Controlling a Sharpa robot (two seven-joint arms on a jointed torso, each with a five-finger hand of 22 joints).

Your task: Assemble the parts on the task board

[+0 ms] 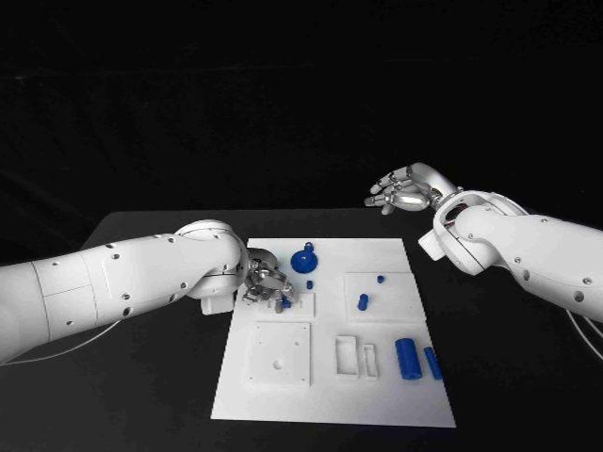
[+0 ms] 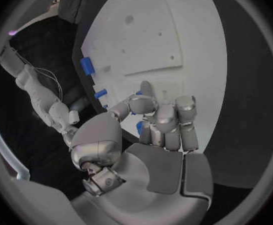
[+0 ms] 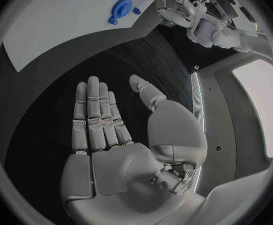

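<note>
The white task board [image 1: 335, 377] lies in the middle of the black table. My left hand [image 1: 262, 282] is at the board's left edge, fingers curled above a small blue part [image 2: 139, 128], which is mostly hidden by the fingers [image 2: 164, 122]. My right hand [image 1: 408, 190] hangs above the table beyond the board's far right corner, flat and open [image 3: 108, 130], holding nothing. A round blue knob-like part [image 1: 304, 258] sits near the board's far edge, and it also shows in the right wrist view [image 3: 121, 7].
Loose blue parts lie on the board: a peg [image 1: 381, 279], a short piece [image 1: 363, 301], and two cylinders [image 1: 408, 358] at the right. White recessed blocks [image 1: 282, 353] and slots [image 1: 356, 358] occupy the near half. Bare black table surrounds the board.
</note>
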